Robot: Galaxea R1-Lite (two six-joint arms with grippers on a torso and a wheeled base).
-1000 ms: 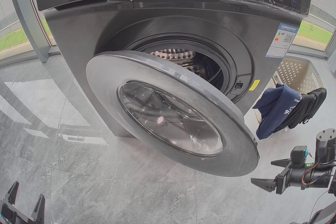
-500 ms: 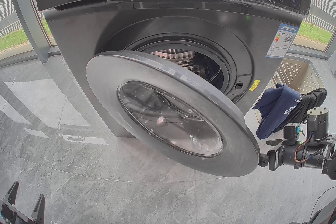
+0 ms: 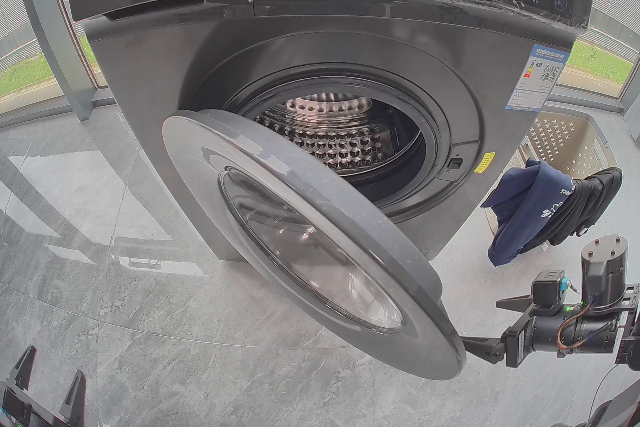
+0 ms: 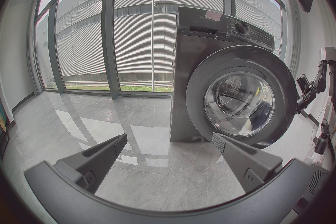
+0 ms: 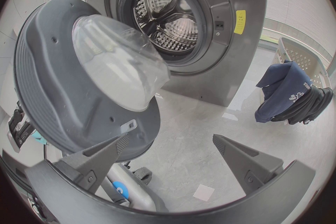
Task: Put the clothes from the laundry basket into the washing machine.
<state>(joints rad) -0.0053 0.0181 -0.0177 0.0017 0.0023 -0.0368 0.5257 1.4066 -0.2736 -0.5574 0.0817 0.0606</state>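
Observation:
The grey washing machine [image 3: 320, 48] stands in front of me with its round door [image 3: 313, 248] swung out and the steel drum [image 3: 333, 135] showing. A navy garment [image 3: 523, 208] and a black garment [image 3: 587, 201] hang over the rim of the beige laundry basket [image 3: 567, 138] to the machine's right. My right gripper [image 3: 497, 325] is open and empty at the door's free edge, one fingertip [image 3: 477, 348] against the rim. The right wrist view has the door's inner side [image 5: 52, 95] by the right gripper [image 5: 168, 140]. My left gripper [image 3: 47, 381] is open, low at the left.
Grey polished floor tiles [image 3: 200, 341] spread in front of the machine. Tall windows with dark frames [image 4: 108, 25] run behind it. The open door juts out over the floor between my two arms. The left wrist view has the door [image 4: 241, 95] from its outer side.
The door has swung wider open, baring more of the drum. My right gripper rose to the door's edge, then came down and back with it. The left gripper has not moved.

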